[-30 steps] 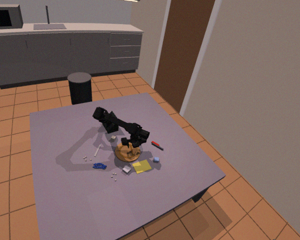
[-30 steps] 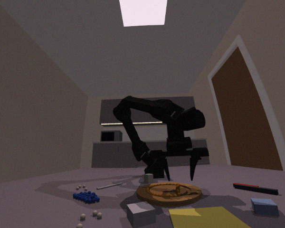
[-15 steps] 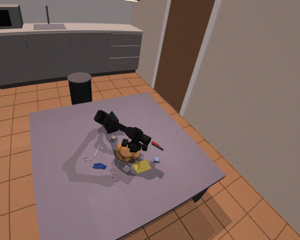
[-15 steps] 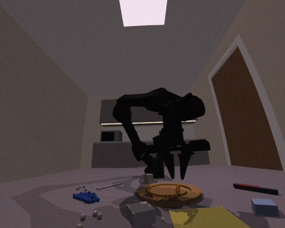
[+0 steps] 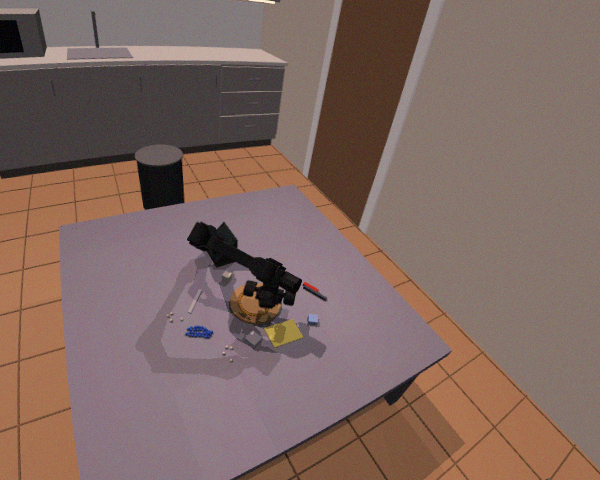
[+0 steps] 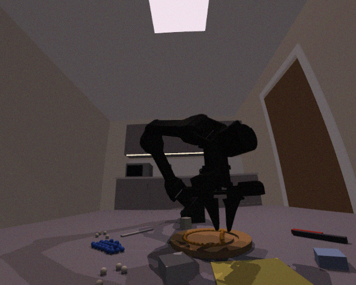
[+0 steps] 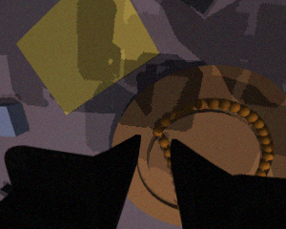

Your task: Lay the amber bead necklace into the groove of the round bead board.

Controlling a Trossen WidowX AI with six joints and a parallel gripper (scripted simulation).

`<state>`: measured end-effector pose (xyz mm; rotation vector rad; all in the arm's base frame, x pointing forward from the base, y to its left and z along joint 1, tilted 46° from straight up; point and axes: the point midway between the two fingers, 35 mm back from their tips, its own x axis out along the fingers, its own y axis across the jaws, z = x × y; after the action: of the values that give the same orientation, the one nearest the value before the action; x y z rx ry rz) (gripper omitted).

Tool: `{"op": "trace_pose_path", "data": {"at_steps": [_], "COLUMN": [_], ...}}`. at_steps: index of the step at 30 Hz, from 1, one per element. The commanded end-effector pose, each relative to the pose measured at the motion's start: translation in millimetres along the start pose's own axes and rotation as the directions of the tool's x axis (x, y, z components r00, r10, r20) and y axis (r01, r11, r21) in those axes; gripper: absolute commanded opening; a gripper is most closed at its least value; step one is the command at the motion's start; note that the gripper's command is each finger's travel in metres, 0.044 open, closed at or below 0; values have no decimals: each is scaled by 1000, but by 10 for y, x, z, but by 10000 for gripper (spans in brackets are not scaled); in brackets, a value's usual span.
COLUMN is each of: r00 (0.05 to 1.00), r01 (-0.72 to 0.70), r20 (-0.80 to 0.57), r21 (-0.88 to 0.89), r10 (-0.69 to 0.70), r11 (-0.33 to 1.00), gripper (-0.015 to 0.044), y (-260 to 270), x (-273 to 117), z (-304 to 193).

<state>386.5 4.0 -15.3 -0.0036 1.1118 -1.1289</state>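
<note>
Arm: the black robot arm (image 5: 246, 258) (image 6: 184, 127) bent over the round board, its claw pointing down.
Gripper: the gripper (image 5: 268, 302) (image 6: 222, 230) (image 7: 155, 142) was spread a little way, with a gap between its two pointy tips. It was not pinching anything, and the tips were just above the board, close to one string of beads.
Necklace: the amber necklace (image 5: 253, 315) (image 6: 184, 236) (image 7: 265, 140) was on top of the board. Lots of its beads went around in a curve, but one part cut across the inside.
Board: the round wooden board (image 5: 277, 316) (image 6: 209, 253) (image 7: 229, 81) lay flat on the table. Some of its groove had no beads in it.
Yellow sheet: the yellow square (image 5: 283, 333) (image 6: 257, 271) (image 7: 67, 62) was flat, near the board.
Blocks: a gray block (image 5: 252, 338) (image 6: 176, 266) sat near the yellow square, and a light blue block (image 5: 312, 319) (image 6: 330, 258) (image 7: 1, 120) was on its other side. A pale little block (image 5: 227, 277) (image 6: 185, 223) sat near the board, on the arm's side.
Blue beads: a blue bunch (image 5: 199, 332) (image 6: 107, 246) lay away from the board.
White stick: the thin stick (image 5: 195, 301) (image 6: 137, 232) lay near the blue bunch.
</note>
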Motion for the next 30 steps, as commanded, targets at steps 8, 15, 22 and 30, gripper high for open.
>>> {"op": "trace_pose_path", "data": {"at_steps": [8, 15, 22, 30], "r00": [1000, 1000, 1000, 1000], "r01": [10, 12, 8, 8], "r20": [1, 1, -1, -1], "r21": [-11, -13, -3, -3], "r10": [-10, -12, -8, -8], "r11": [1000, 1000, 1000, 1000], "gripper": [120, 120, 0, 0], "y": [-18, -25, -17, -17], "x": [191, 265, 240, 240], "z": [-7, -10, -2, -2]}}
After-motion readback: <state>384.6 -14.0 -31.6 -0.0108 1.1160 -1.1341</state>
